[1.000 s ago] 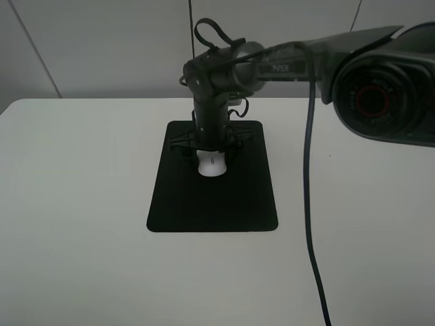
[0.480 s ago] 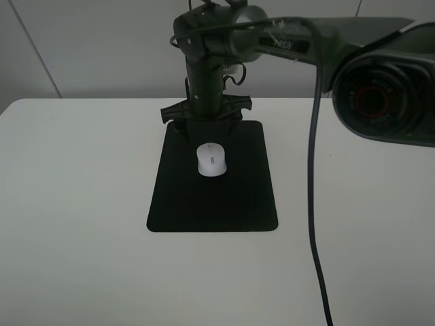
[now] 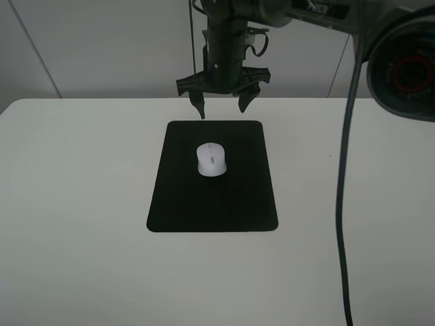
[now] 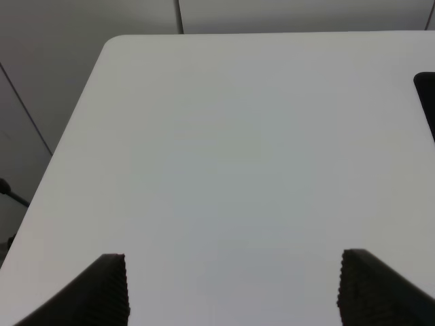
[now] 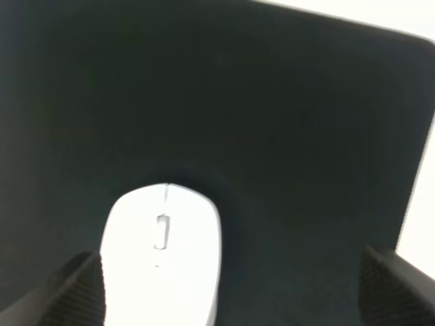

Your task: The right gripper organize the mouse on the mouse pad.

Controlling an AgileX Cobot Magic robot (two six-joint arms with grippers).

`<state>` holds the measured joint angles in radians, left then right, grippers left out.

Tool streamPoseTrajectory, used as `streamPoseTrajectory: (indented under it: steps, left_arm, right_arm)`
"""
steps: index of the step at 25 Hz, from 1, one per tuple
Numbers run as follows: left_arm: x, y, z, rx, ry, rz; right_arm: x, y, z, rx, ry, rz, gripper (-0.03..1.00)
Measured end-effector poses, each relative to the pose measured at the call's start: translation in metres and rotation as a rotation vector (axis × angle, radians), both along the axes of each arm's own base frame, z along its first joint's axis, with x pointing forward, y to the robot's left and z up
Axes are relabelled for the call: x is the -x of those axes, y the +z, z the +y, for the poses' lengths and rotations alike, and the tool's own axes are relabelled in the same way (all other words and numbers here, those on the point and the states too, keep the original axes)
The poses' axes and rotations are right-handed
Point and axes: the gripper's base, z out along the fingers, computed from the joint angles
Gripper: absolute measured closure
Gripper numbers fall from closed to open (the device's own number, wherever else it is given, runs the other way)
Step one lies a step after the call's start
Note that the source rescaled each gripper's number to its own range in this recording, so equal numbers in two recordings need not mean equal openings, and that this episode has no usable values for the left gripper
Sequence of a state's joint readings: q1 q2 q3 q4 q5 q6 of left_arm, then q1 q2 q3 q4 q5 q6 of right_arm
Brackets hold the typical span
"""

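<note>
The smooth white oval mouse lies on the far half of the matte black, round-cornered mouse pad, which lies flat on the plain white table. The right gripper hangs above the pad's far edge, its dark prongs spread wide and holding nothing. The left gripper shows ribbed dark fingertips parted over the table.

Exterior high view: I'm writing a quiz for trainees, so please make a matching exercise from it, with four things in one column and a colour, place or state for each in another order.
Things:
1. mouse
2. pad
3. right gripper
4. table

Descriptions:
A. black, flat on the table
B. white, bears the pad
C. white, lies on the pad
D. open, in the air near the pad's far edge

Pairs: 1-C, 2-A, 3-D, 4-B
</note>
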<state>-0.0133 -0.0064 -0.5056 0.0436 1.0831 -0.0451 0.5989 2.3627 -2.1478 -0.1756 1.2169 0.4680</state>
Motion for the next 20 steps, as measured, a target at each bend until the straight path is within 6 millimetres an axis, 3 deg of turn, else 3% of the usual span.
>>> streamPoseTrajectory:
  steps: [5,9,15,20]
  left_arm:
    - [0.0,0.0,0.0,0.0,0.0,0.0]
    - [0.0,0.0,0.0,0.0,0.0,0.0]
    - [0.0,0.0,0.0,0.0,0.0,0.0]
    - [0.0,0.0,0.0,0.0,0.0,0.0]
  right_arm:
    - [-0.007,0.015,-0.017,-0.038,0.019,0.0,-0.03]
    - [-0.006,0.026,-0.045,-0.03,-0.007,0.016,-0.03]
    - [0.015,0.028,-0.117,0.013,-0.11,0.085,-0.03]
    - [0.045,0.036,-0.175,0.003,-0.206,0.07,-0.03]
